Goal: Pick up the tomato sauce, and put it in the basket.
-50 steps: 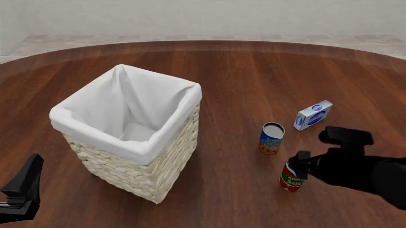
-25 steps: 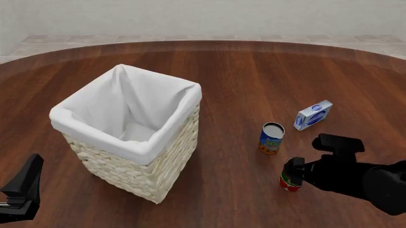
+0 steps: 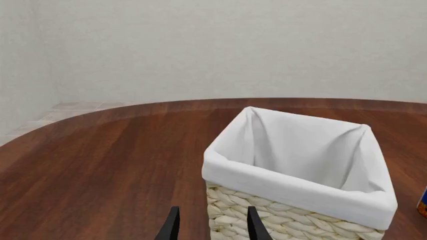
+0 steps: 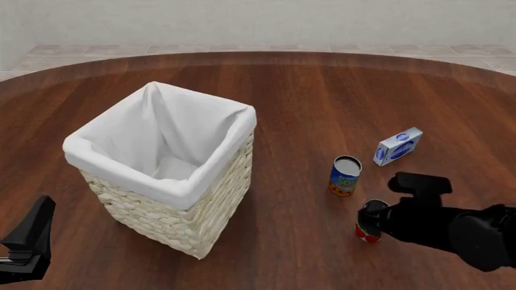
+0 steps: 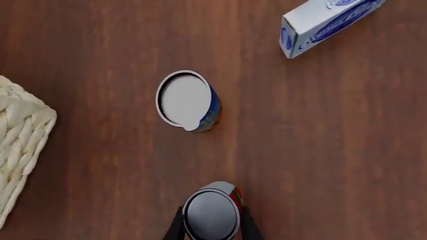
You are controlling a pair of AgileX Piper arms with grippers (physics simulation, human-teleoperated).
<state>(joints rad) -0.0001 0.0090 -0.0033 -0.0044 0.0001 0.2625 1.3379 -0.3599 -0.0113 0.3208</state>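
Observation:
The tomato sauce (image 4: 368,231) is a small red-labelled can with a silver top, standing on the table at the front right. In the right wrist view, the tomato sauce (image 5: 211,215) sits between my two fingers, which touch its sides. My right gripper (image 4: 373,217) is low over it and shut on it. The basket (image 4: 129,174), cream wicker with a white liner, stands left of centre; it also shows in the left wrist view (image 3: 293,187). My left gripper (image 4: 28,241) is open and empty at the front left, short of the basket.
A blue-and-orange can (image 4: 344,175) stands just beyond the tomato sauce, also in the right wrist view (image 5: 187,100). A blue-white box (image 4: 398,145) lies farther back right, in the right wrist view (image 5: 327,22) too. The wicker corner (image 5: 20,135) shows there.
My right gripper has dropped lower around the tomato sauce, its fingers now down along the can's sides. The can, the basket and the left arm have not moved.

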